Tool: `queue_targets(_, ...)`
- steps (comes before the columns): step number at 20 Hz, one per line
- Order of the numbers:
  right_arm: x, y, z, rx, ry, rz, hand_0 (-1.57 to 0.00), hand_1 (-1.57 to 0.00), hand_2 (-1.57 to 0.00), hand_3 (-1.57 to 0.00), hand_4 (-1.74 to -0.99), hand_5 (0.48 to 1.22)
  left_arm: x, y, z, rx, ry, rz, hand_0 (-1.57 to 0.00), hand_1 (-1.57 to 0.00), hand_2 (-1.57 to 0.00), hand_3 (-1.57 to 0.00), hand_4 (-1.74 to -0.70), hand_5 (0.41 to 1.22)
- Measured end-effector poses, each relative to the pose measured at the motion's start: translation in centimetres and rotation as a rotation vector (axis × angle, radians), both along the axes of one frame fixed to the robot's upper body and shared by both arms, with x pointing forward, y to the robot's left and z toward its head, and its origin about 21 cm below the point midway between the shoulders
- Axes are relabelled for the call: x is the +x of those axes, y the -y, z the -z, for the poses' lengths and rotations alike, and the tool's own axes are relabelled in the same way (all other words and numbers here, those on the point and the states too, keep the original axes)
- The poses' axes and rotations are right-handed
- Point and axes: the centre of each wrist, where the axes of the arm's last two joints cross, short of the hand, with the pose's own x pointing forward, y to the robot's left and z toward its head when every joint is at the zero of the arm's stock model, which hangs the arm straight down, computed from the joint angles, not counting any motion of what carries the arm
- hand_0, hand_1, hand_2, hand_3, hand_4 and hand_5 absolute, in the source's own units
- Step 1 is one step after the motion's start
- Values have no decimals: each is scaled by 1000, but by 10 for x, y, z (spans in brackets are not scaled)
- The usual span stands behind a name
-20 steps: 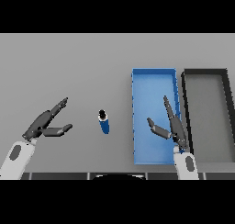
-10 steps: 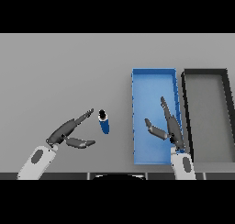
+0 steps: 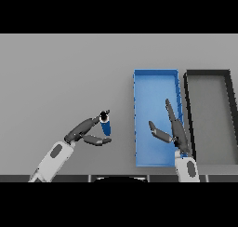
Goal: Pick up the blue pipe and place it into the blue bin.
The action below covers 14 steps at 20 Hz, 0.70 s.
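The left hand (image 3: 88, 134) brackets the pipe (image 3: 105, 123) on the bench (image 3: 60, 77), fingers and thumb spread but not closed, seemingly to grasp it, while the right hand (image 3: 173, 128) waits open above the blue bin (image 3: 155, 73).

Flat grey table (image 3: 60, 72) filling the frame from left edge to right, plain and unmarked, evenly lit with only soft shadows. At the right edge, a dark grey bin (image 3: 230, 119), long and rectangular, with black walls and a paler floor. No wall or window visible.
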Motion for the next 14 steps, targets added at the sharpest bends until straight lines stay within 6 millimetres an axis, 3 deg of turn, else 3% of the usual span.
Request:
queue_targets(6, 3, 4, 3, 11, -13, 5, 1, 1, 1, 1, -1204, 605, 9, 29, 4, -112, 7, 35, 1, -2, -39, -6, -1240, 558)
queue_targets(7, -1, 5, 5, 4, -5, 2, 1, 1, 1, 1, -1196, 603, 12, 32, 3, -126, 5, 24, 1, -40, -110, -43, -1267, 585)
queue_targets(9, 0, 4, 5, -10, -7, 5, 1, 1, 1, 1, -1198, 605, 10, 35, 8, -145, -10, 11, -100, -265, -357, -215, -1317, 651)
queue_targets(11, 2, 6, 1, 5, -4, 2, 1, 1, 1, 1, -1196, 604, 8, 42, 10, -185, -26, -3, -504, -677, -733, -703, -1416, 856)
queue_targets(14, 2, 5, 2, 8, -16, 9, 1, 1, 1, 1, -1196, 604, 5, 49, 11, -186, -18, 12, -1025, -1113, -1142, -1102, -1567, 1034)
